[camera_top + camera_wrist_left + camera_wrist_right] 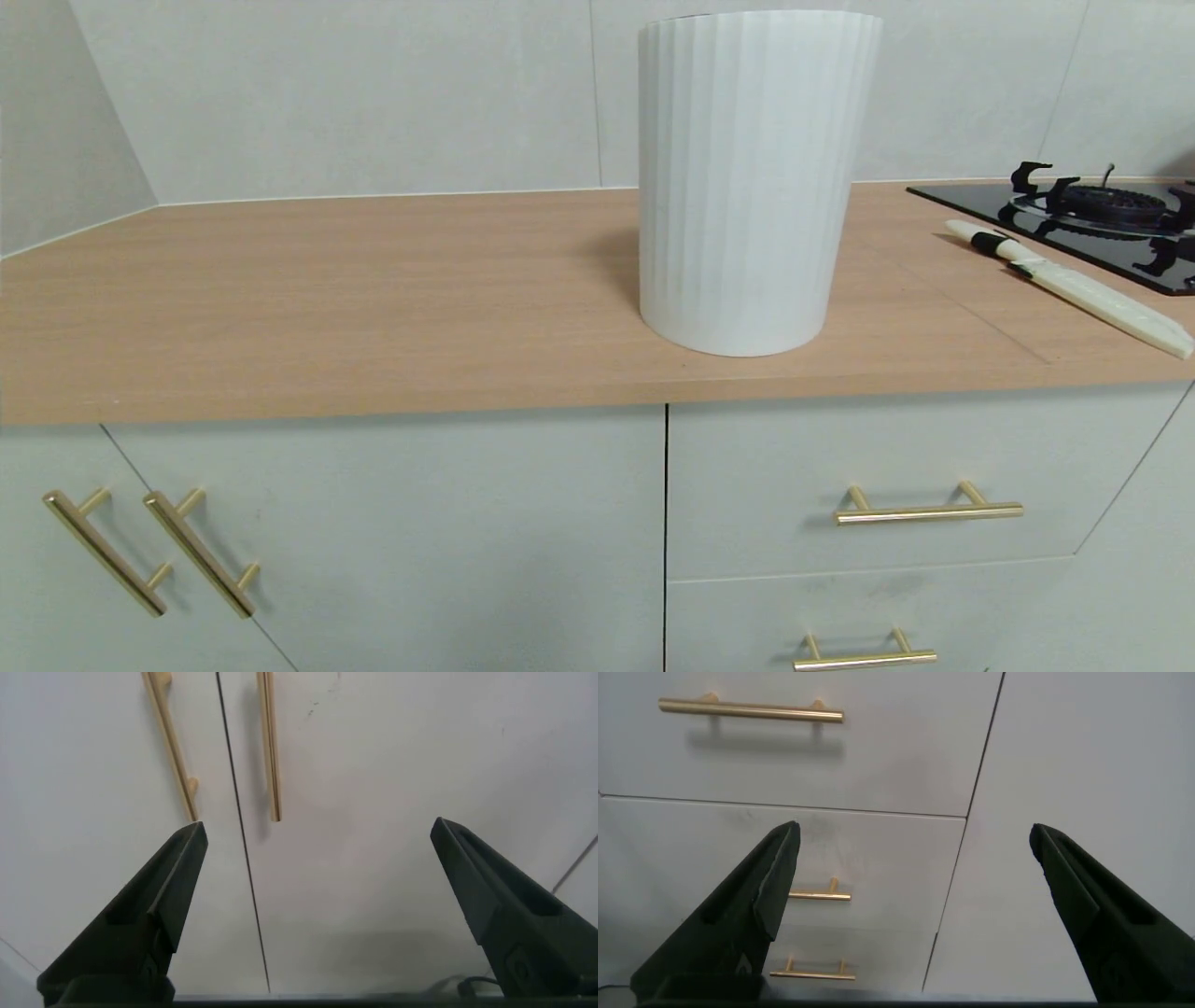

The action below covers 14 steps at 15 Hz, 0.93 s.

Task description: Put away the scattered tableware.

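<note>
Wooden countertop (373, 299) bears the white knife (1074, 289) beside the hob (971, 198), right of the ribbed container (747, 187); left gripper (318, 824) and right gripper (913, 828) gape empty by the cabinets (373, 523), so grasping the knife likely comes next.

The tall ribbed plastic container (747, 187) is plain white with fine vertical fluting. The flat wooden countertop (327, 299) is light brown with a lengthwise grain. The long slim knife (1074, 291) is cream with black bands. The smooth cabinet fronts (420, 523) are pale grey, and their metal bar handles (929, 511) are brass-gold. The glass hob (1074, 233) is glossy black.
</note>
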Available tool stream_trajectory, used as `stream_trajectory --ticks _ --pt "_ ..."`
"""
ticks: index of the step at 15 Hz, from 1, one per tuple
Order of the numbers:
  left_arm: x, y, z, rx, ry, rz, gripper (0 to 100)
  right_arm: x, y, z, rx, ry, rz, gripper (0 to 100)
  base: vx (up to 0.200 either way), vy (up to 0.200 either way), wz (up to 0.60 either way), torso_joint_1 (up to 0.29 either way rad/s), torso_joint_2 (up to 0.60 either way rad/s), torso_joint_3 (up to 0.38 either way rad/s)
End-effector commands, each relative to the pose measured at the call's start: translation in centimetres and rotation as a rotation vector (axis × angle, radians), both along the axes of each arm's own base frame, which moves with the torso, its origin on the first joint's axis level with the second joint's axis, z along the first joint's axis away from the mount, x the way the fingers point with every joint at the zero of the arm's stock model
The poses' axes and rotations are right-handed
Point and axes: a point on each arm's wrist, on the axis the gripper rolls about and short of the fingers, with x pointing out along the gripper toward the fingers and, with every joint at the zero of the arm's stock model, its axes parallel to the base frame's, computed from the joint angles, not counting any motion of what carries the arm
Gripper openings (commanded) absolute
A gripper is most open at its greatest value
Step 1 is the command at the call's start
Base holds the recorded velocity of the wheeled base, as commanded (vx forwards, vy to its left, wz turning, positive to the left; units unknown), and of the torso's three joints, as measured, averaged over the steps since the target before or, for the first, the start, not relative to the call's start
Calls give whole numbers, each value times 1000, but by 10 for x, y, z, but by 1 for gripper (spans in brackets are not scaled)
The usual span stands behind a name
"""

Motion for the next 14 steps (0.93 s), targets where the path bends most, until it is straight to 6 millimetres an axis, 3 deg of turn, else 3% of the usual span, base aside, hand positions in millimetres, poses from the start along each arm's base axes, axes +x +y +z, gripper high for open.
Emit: stream_trajectory --ticks 1,9,14 --pt "0 0 0 0 0 0 100 0 0 0 -1 0 1 100 0 0 0 0 0 0" --pt "0 0 0 0 0 0 100 0 0 0 -1 2 1 100 0 -200 0 1 4 4" --pt "0 0 0 -1 0 0 100 0 0 0 -1 0 1 100 0 0 0 0 0 0"
